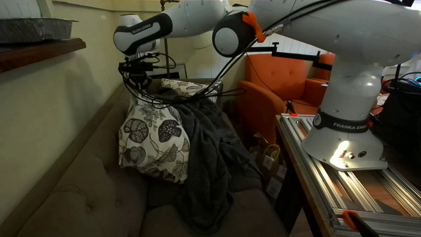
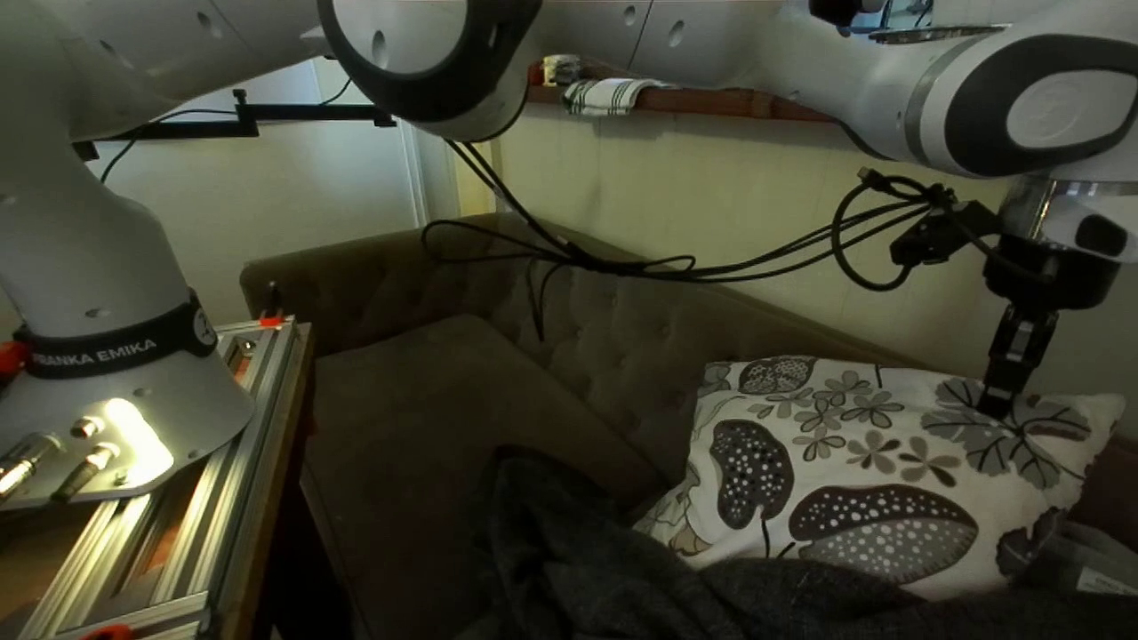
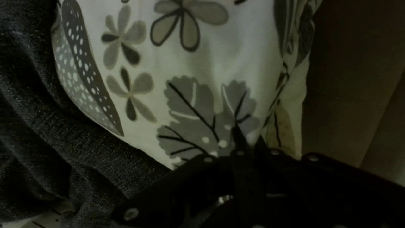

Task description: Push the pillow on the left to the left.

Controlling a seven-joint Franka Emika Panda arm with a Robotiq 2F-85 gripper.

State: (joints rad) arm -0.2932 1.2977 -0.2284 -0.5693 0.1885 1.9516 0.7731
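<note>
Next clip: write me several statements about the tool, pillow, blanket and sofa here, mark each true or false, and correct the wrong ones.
1. The tool touches the large patterned pillow. True.
2. The dark grey blanket lies against the large patterned pillow. True.
3. The tool's jaws stand wide apart. False: they are close together on the pillow's fabric.
4. In an exterior view, a second patterned cushion shows at the far end of the sofa. True.
5. The dark grey blanket is neatly folded. False: it lies in loose, rumpled folds.
</note>
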